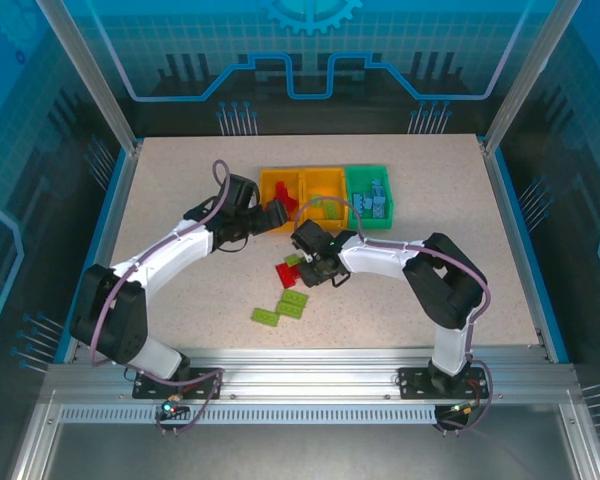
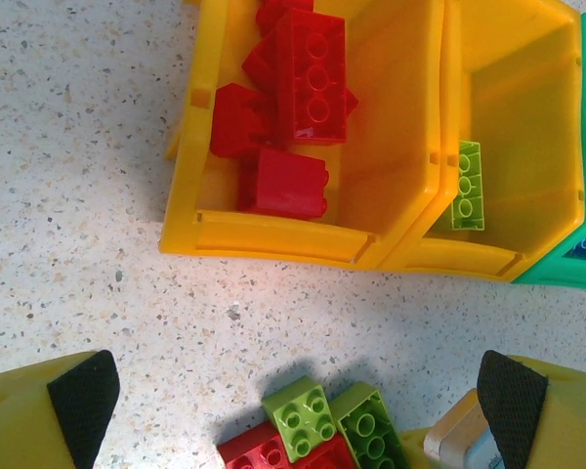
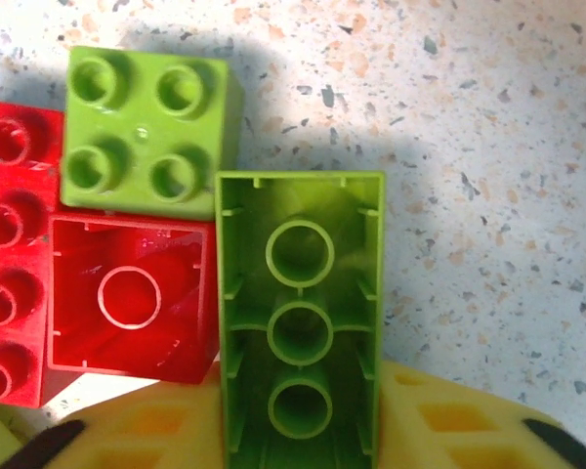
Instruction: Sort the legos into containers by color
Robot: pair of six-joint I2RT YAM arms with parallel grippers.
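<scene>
My right gripper (image 3: pixel 300 442) is closing on a long lime green lego (image 3: pixel 300 332) lying studs-down on the table, a yellow jaw at each long side. Touching it are a square green lego (image 3: pixel 146 127) and an upturned red lego (image 3: pixel 132 298), with a studded red one (image 3: pixel 5 264) beyond. My left gripper (image 2: pixel 298 401) hangs open above bare table, just in front of the containers (image 2: pixel 273 234). The left yellow bin holds several red legos (image 2: pixel 303 78). A green lego (image 2: pixel 467 186) leans in the middle yellow bin (image 2: pixel 527 117). Blue legos (image 1: pixel 375 198) fill the green bin (image 1: pixel 365 170).
Three more green legos (image 1: pixel 292 302) (image 1: pixel 267 317) lie on the table nearer the arm bases, with a red lego (image 1: pixel 287 274) beside my right gripper (image 1: pixel 305 262). My left gripper (image 1: pixel 270 215) sits close to the right one. A raised blue edge (image 1: pixel 515 230) borders the table.
</scene>
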